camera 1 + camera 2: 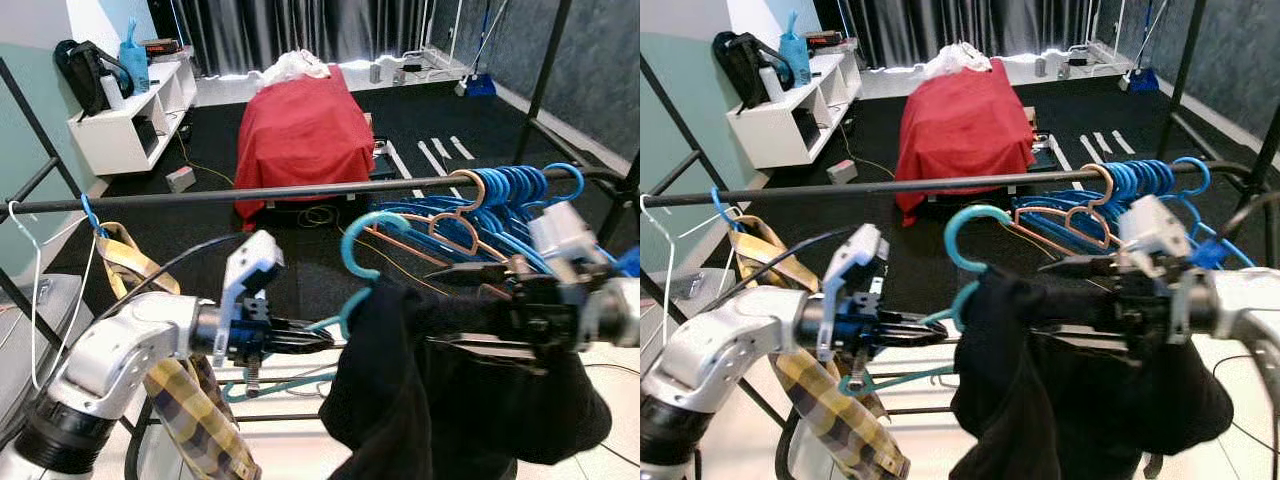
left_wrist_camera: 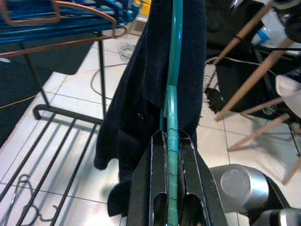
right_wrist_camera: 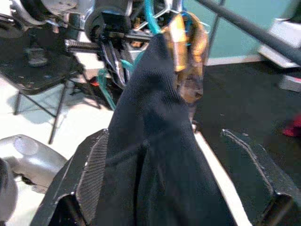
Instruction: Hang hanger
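1. Our left gripper (image 1: 318, 341) is pinching the teal hanger (image 1: 362, 262) by its arm; in the left wrist view the two black fingers (image 2: 148, 188) are pressing together on the teal bar, with no gap showing.
2. Our right gripper (image 1: 1065, 300) is standing spread, its fingers reaching in from the right on either side of the dark garment (image 1: 450, 400) draped over the hanger; in the right wrist view the cloth is lying against one pad while the other pad is standing apart from it.
3. We are holding the hanger just below and in front of the black rail (image 1: 250, 195), its hook curling upward but not touching the rail.
4. The stretch of rail above the hook is lying bare. To the right, a bunch of blue hangers (image 1: 515, 190) and a tan one (image 1: 455, 225) are crowding the rail's end; to the left, a plaid cloth (image 1: 185, 395) is hanging from a blue hook (image 1: 90, 215) near the far end.
5. Beyond the rail, dark floor is stretching back to a red-covered piece (image 1: 300, 130) and a white shelf unit (image 1: 130, 120).
6. The garment is hiding most of the hanger's body, and the frame edge is cutting off its hem.
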Available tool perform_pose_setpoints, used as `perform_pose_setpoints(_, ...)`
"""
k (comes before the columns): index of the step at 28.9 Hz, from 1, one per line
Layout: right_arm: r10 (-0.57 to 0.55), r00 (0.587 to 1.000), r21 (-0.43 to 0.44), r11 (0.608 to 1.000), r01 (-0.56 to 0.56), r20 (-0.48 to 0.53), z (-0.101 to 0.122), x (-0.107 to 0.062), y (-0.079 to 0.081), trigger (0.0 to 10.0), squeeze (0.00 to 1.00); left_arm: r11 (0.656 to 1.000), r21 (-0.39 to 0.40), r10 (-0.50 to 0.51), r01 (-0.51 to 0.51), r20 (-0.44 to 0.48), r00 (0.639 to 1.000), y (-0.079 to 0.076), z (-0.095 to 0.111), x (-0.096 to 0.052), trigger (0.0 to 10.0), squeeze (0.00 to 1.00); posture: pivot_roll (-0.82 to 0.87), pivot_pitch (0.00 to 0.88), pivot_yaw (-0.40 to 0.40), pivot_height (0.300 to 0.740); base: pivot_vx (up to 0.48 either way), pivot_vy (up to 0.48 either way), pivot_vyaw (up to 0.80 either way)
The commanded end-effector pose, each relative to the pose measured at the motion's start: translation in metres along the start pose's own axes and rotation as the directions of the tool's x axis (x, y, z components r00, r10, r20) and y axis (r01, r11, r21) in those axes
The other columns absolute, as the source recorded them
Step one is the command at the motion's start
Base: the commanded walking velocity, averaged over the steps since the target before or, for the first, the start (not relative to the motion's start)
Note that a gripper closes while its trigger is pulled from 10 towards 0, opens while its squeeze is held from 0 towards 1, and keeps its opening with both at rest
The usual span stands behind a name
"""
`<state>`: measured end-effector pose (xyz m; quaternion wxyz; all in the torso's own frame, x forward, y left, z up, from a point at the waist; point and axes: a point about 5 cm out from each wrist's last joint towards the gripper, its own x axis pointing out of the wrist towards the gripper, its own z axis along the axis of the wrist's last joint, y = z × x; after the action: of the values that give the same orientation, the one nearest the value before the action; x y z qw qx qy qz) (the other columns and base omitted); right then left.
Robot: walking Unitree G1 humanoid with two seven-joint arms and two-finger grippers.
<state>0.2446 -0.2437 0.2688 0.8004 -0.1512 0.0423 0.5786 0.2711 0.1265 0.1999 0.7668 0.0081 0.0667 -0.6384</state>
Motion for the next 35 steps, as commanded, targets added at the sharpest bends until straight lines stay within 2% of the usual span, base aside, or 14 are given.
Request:
perform_pose_setpoints(1,-0.008,1.0,-0.007,1.0,0.008,0.011,0.002,-0.005,0.0,10.0,1.0,1.0,0.0,0.013,-0.013,0.061,0.998,0.002,0.004,-0.004,0.0,0.0,-0.19,0.0,0.044,0.74,0.0,0.0,0.0)
perform_pose_setpoints(7,-0.309,0.918,-0.103,0.934,0.342,0.25,0.044,-0.049,-0.019,10.0,1.0,0.989,-0.025,0.146,-0.144,0.12,0.982,0.012,0.002,-0.013,0.0,0.0,-0.19,0.0,0.044,0.74,0.0,0.0,0.0)
perform_pose_setpoints(10,-0.292,0.83,-0.052,0.932,0.358,0.474,0.065,-0.037,-0.006,10.0,1.0,0.971,-0.031,0.238,-0.236,0.124,0.963,0.018,-0.001,-0.017,0.0,0.0,-0.19,0.0,0.051,0.74,0.0,0.0,0.0)
perform_pose_setpoints(13,-0.26,0.846,-0.006,0.955,0.297,0.465,0.048,-0.004,0.006,10.0,1.0,0.949,-0.063,0.316,-0.31,0.146,0.938,0.024,-0.001,-0.016,0.0,0.0,-0.19,0.0,0.056,0.74,0.0,0.0,0.0)
perform_pose_setpoints(14,-0.293,0.858,0.084,0.955,0.285,0.423,0.02,0.032,0.013,10.0,1.0,0.927,-0.093,0.374,-0.362,0.213,0.903,0.027,0.006,-0.011,0.0,0.0,-0.19,0.0,0.061,0.74,0.0,0.0,0.0)
perform_pose_setpoints(18,-0.355,0.856,0.148,0.935,0.323,0.375,-0.001,0.053,0.012,10.0,0.93,0.926,-0.099,0.378,-0.365,0.27,0.886,0.025,0.014,-0.006,0.0,0.0,-0.19,0.0,0.065,0.74,0.0,0.0,0.0)
perform_pose_setpoints(19,-0.407,0.848,0.185,0.913,0.364,0.339,-0.014,0.064,0.009,10.0,0.19,0.932,-0.104,0.361,-0.347,0.32,0.876,0.021,0.021,0.0,0.0,0.0,-0.18,0.0,0.06,0.74,0.0,0.0,0.0)
perform_pose_setpoints(22,-0.438,0.843,0.206,0.898,0.39,0.314,-0.022,0.072,0.007,10.0,0.19,0.936,-0.107,0.35,-0.334,0.354,0.867,0.018,0.027,0.003,0.0,0.0,-0.18,0.0,0.059,0.74,0.0,0.0,0.0)
perform_pose_setpoints(24,-0.507,0.815,0.236,0.86,0.453,0.28,-0.03,0.077,-0.001,10.0,0.0,0.951,-0.098,0.307,-0.292,0.394,0.866,0.011,0.033,0.007,0.0,0.0,-0.17,0.0,0.057,0.74,0.0,0.0,0.0)
perform_pose_setpoints(25,-0.612,0.751,0.272,0.788,0.553,0.248,-0.035,0.075,-0.014,10.0,0.0,0.973,-0.07,0.227,-0.218,0.421,0.878,-0.001,0.039,0.012,0.0,0.0,-0.17,0.0,0.054,0.74,0.0,0.0,0.0)
perform_pose_setpoints(26,-0.653,0.718,0.28,0.755,0.593,0.24,-0.035,0.074,-0.017,10.0,0.0,0.98,-0.058,0.196,-0.189,0.422,0.885,-0.006,0.04,0.013,4.6,0.0,-0.17,0.0,0.054,0.74,0.0,0.0,0.0)
perform_pose_setpoints(28,-0.707,0.668,0.265,0.706,0.656,0.23,-0.033,0.066,-0.025,10.0,0.0,0.99,-0.04,0.138,-0.134,0.407,0.903,-0.015,0.04,0.015,4.6,0.0,-0.17,0.0,0.046,0.74,0.0,0.0,0.0)
perform_pose_setpoints(29,-0.717,0.661,0.257,0.697,0.67,0.222,-0.034,0.064,-0.026,10.0,0.0,0.992,-0.025,0.123,-0.124,0.399,0.909,-0.018,0.04,0.016,7.6,0.0,-0.17,0.0,0.044,0.74,0.0,0.0,0.0)
perform_pose_setpoints(35,-0.69,0.701,0.236,0.722,0.651,0.18,-0.042,0.073,-0.022,10.0,0.0,0.995,-0.016,0.092,-0.094,0.426,0.9,-0.025,0.048,0.021,7.0,0.0,-0.17,0.0,0.045,0.74,0.0,0.0,0.0)
